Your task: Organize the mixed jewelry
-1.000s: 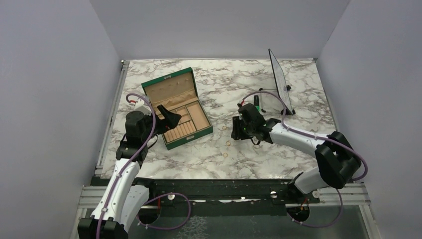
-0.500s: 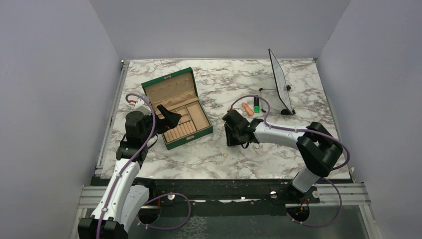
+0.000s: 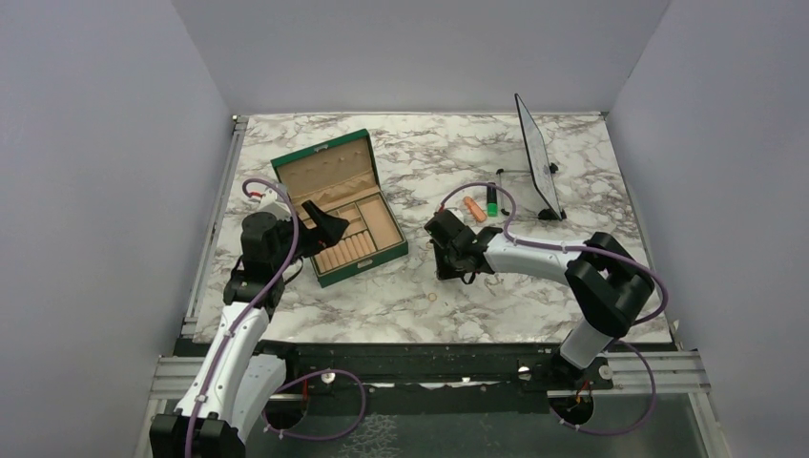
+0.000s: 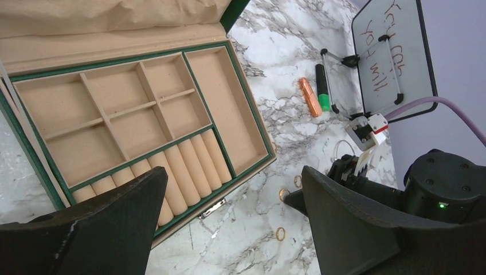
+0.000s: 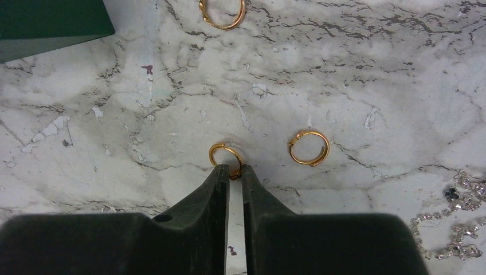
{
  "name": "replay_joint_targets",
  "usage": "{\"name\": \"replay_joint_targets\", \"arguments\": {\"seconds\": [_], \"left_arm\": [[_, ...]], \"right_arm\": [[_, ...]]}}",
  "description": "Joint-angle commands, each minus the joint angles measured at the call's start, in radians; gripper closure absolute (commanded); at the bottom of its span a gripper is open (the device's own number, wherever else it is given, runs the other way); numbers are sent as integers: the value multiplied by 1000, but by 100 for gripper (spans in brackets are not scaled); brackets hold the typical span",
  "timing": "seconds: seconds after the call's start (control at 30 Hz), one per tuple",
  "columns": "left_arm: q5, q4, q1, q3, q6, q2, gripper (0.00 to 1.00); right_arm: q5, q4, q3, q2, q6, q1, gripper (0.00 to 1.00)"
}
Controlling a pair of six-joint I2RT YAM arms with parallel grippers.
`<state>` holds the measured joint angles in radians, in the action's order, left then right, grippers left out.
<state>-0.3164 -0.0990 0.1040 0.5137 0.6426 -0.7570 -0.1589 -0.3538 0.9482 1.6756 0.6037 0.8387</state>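
just right of the open green jewellery box (image 3: 377,229), the right pincer (image 5: 235,171) is clamped on the near rim of a small gold ring (image 5: 223,152) lying flat on the marble tabletop (image 5: 372,69), probably to lift it boxward; the left pincer (image 4: 232,177) gapes apart above the box.

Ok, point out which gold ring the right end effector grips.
The middle ring, its near edge in the right end effector. The ring to its right and the top ring by the green box lie apart.

Open box (image 3: 355,232) left of centre — rings (image 5: 309,148) on the table (image 3: 591,205) to its right, marker (image 3: 491,201) and whiteboard (image 3: 536,151) behind them
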Motion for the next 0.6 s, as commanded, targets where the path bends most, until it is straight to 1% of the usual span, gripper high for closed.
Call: {"name": "replay_joint_targets", "arguments": {"seconds": [0.0, 0.13, 0.27, 0.37, 0.47, 0.5, 0.57], "left_arm": [[-83, 22, -3, -3, 6, -19, 12], [-192, 43, 7, 4, -3, -62, 12], [-252, 84, 46, -5, 7, -92, 12], [-255, 141, 114, -25, 32, -114, 12], [-227, 224, 212, -50, 66, -149, 12], [-214, 253, 246, -56, 80, -167, 14], [-177, 303, 300, -71, 85, -210, 24]], "right_arm": [[-7, -25, 5, -3, 11, 8, 87], [-18, 22, -18, -39, 5, 7, 88], [8, 104, -58, -99, -18, 8, 88], [52, 187, -103, -159, -32, 8, 88], [107, 242, -129, -198, -34, 8, 88], [131, 262, -135, -209, -32, 7, 88], [201, 300, -149, -227, -28, 7, 88]]}}
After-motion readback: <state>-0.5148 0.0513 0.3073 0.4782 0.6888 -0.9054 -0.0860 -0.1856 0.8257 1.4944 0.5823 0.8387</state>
